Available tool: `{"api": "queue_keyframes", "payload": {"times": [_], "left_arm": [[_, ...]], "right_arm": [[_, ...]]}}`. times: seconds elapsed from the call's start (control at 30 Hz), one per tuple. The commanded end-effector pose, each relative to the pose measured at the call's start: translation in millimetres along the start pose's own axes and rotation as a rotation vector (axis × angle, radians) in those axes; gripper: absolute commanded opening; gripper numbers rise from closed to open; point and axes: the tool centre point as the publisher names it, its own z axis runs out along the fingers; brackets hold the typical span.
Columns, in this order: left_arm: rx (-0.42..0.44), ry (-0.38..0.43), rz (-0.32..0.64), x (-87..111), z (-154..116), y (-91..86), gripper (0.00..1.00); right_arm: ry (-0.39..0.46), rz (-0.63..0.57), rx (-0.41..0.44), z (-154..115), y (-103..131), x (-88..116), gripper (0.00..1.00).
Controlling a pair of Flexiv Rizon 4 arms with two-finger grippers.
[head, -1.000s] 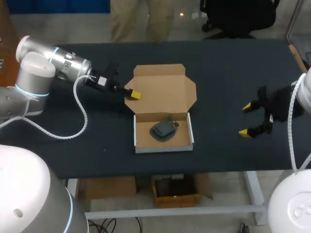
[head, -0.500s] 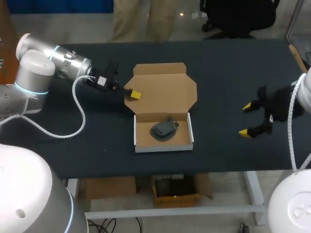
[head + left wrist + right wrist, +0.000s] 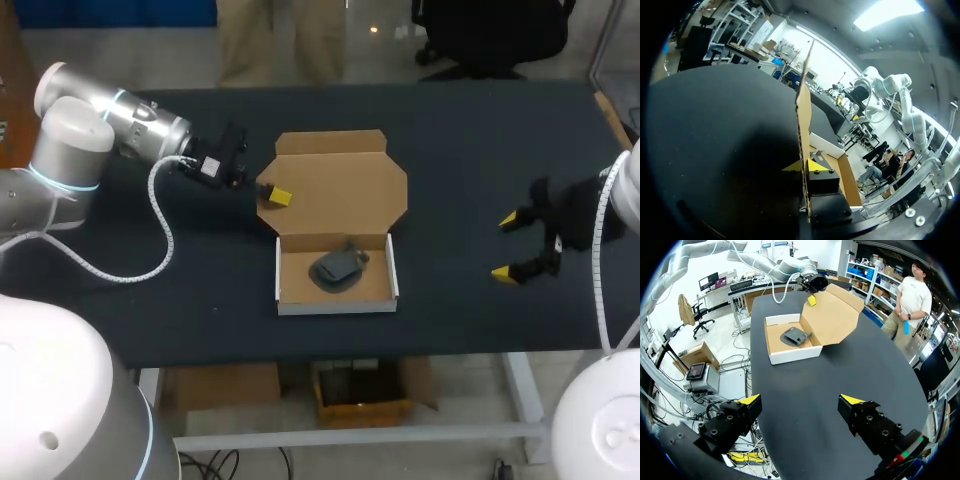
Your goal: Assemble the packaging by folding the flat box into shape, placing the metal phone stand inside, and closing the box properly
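Head camera: above and behind me, looking down on the table [image 3: 480,130]; left wrist camera: close, edge-on to the box lid [image 3: 803,125]; right wrist camera: well apart, facing the box [image 3: 795,354], which all share.

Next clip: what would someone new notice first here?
The open cardboard box in the middle of the table, its lid raised, with the dark phone stand lying inside. The left hand grips the lid's side edge, while the right hand sits open, far off to the right.

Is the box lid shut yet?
Open: the lid is tilted back, the phone stand exposed inside, the left gripper clamped on the lid's edge.
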Motion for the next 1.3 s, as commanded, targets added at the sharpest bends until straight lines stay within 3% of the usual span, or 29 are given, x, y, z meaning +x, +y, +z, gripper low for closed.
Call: {"api": "queue_keyframes", "payload": {"times": [0.03,0.23,1.03,1.3], "left_arm": [[0.000,0.000,0.001,-0.8,2,2.8,0.00],[0.000,0.000,0.001,-0.8,2,2.8,0.00],[0.000,0.000,0.001,-0.8,2,2.8,0.00],[0.011,-0.035,0.094,13.8,2,4.1,0.00]], "right_arm": [[0.001,-0.001,-0.004,-1,-1,0,1.00],[0.001,-0.001,-0.004,-1,-1,0,1.00],[0.076,-0.223,0.080,-14,65,-49,1.00],[0.083,-0.262,0.090,-15,79,-57,1.00]]}}
